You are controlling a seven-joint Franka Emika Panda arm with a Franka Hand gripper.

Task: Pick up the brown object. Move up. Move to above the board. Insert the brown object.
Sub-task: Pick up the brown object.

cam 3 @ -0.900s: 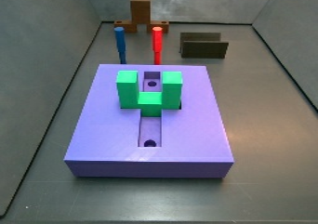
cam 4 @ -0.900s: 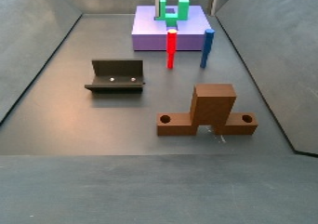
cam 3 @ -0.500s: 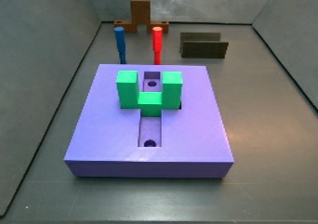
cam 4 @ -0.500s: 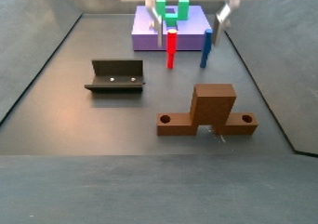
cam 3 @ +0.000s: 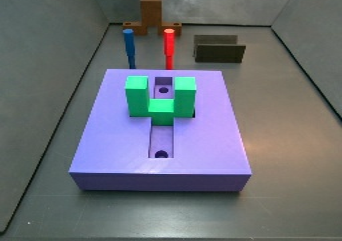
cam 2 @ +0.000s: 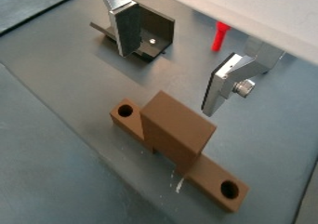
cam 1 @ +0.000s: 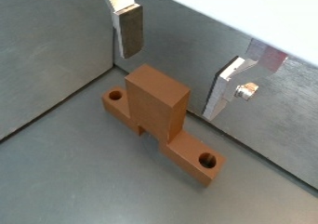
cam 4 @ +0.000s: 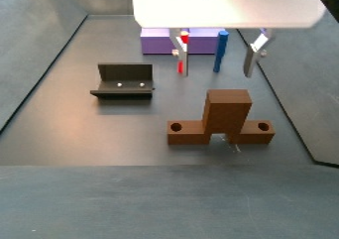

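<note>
The gripper (cam 1: pixel 180 65) is seen spread open above the brown object (cam 1: pixel 159 107), with nothing held between its silver fingers (cam 1: pixel 129 30); in a side view the gripper (cam 4: pixel 215 49) hangs under a white housing, apart from the piece. The brown object (cam 4: pixel 224 121) lies flat on the grey worktop (cam 4: pixel 79 124), an upright block rising from its middle and a hole near each end. The fixture (cam 4: pixel 122 81) stands nearby. The board (cam 3: pixel 160 130) is placed well apart, its green block (cam 3: pixel 160 97) on top.
</note>
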